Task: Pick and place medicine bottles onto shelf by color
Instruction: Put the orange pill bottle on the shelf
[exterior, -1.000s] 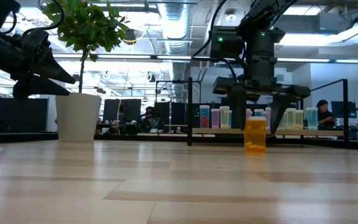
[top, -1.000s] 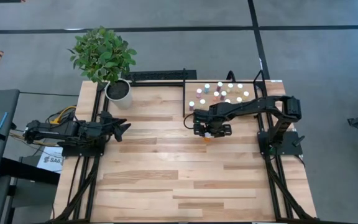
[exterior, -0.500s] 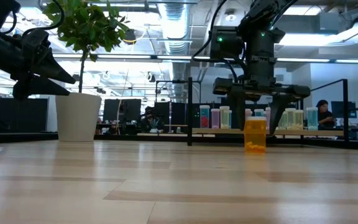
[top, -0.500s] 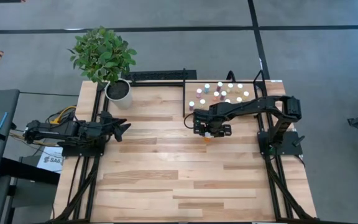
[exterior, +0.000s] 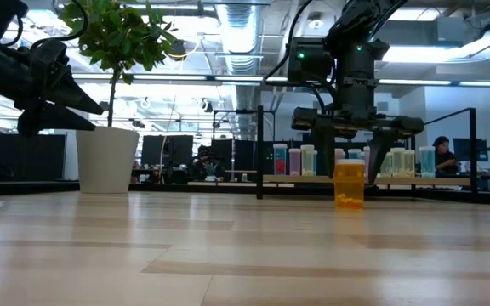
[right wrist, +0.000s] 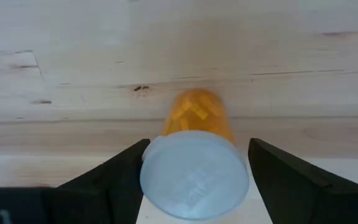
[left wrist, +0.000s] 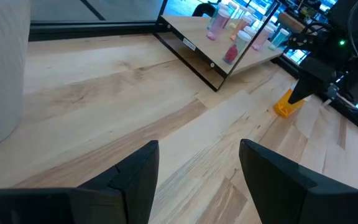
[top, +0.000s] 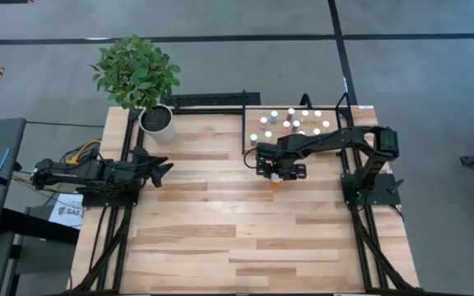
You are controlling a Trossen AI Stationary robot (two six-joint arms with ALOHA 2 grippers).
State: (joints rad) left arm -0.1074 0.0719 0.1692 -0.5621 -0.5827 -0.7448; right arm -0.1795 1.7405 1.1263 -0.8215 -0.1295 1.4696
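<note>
Orange pill bottle (exterior: 349, 184): upright on the desk (top: 220, 222), at 6 o'clock of the shelf (top: 257, 119).
Right pincer (right wrist: 194, 163): directly above it, fingers wide, flanking its white cap without gripping.
Left pincer (left wrist: 197, 163): open, at the desk's 9 o'clock edge.

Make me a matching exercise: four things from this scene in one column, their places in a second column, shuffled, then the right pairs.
Things
1. orange bottle
2. white plant pot
3. left pincer
4. small bottles

Places
A. far left corner of the table
B. standing together on the shelf
C. upright on the tabletop, between the open fingers of the right pincer
D. left side of the table, away from every bottle

Pairs: 1-C, 2-A, 3-D, 4-B
</note>
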